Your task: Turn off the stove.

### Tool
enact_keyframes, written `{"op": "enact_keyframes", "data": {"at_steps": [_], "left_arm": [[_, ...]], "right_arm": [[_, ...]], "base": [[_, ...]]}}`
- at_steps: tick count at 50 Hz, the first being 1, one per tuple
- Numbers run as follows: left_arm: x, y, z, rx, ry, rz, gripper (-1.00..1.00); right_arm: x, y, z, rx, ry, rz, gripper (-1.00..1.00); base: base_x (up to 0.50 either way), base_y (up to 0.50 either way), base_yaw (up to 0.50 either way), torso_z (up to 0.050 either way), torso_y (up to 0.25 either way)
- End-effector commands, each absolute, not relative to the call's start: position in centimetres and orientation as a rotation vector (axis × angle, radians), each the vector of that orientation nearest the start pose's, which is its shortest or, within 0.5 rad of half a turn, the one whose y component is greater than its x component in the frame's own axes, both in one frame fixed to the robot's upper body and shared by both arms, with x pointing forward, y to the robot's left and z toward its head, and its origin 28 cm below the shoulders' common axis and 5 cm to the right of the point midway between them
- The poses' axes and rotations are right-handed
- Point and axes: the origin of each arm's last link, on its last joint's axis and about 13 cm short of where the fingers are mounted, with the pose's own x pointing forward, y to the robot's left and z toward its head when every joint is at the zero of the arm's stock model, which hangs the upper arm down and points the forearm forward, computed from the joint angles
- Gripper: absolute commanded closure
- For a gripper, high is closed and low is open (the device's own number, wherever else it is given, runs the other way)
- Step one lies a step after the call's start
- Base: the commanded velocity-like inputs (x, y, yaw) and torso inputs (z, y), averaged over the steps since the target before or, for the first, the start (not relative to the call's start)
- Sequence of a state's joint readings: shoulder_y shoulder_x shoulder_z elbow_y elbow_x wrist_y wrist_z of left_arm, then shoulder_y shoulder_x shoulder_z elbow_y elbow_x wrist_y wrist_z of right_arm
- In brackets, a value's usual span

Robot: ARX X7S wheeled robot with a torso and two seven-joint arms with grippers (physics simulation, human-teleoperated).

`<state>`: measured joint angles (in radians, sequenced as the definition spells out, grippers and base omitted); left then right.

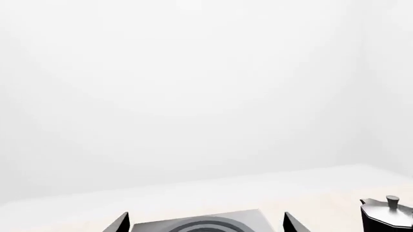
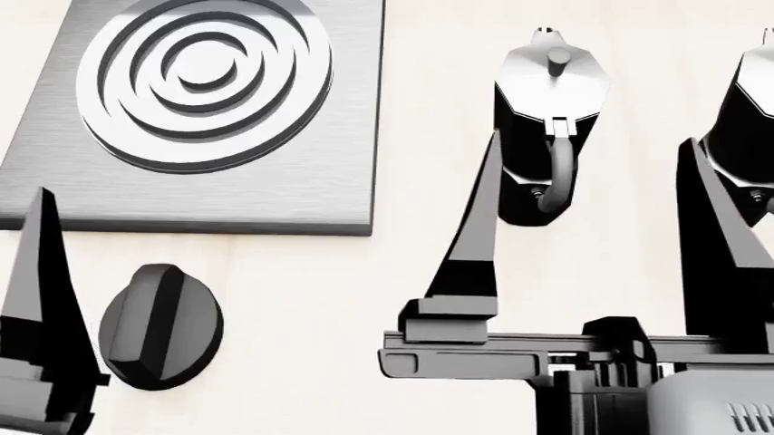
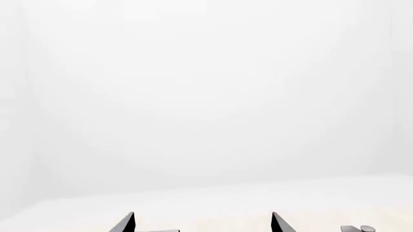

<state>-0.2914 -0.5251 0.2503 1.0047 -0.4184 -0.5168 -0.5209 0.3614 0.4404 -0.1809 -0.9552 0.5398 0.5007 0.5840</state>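
Note:
The stove [image 2: 344, 136] is a square brushed metal plate with a ringed burner [image 2: 206, 82], at the head view's top left. Its round black ridged knob [image 2: 161, 326] sits apart on the table, in front of the plate. Only one finger [image 2: 43, 299] of my left gripper shows there, just left of the knob. In the left wrist view the left gripper [image 1: 206, 220] is open, with the far edge of the stove [image 1: 248, 217] showing between its tips. My right gripper [image 2: 592, 140] is open and empty over the table right of the stove; it is also open in the right wrist view [image 3: 203, 220].
Two black-and-silver moka pots stand right of the stove: one [image 2: 550, 91] between my right fingers in the head view, the other [image 2: 749, 100] at the right edge. One pot [image 1: 387, 215] also shows in the left wrist view. The table [image 2: 303, 299] is pale.

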Motion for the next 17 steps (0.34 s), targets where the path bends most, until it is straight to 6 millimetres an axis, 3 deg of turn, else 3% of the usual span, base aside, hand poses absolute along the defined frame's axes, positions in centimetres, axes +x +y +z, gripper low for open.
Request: {"op": "enact_keyframes", "data": {"at_steps": [1, 17], "left_arm": [[17.2, 20.4, 21.6, 0.074, -0.626, -0.114, -1.0], [17.2, 20.2, 22.7, 0.076, -0.661, -0.122, -1.0]], "right_arm": [[18.3, -9.2, 22.8, 0.097, -0.638, 0.054, -1.0], [18.2, -9.1, 23.7, 0.099, -0.664, 0.068, -1.0]], "base": [[0.0, 0.0, 0.0, 0.0, 0.0], [0.0, 0.0, 0.0, 0.0, 0.0]]}}
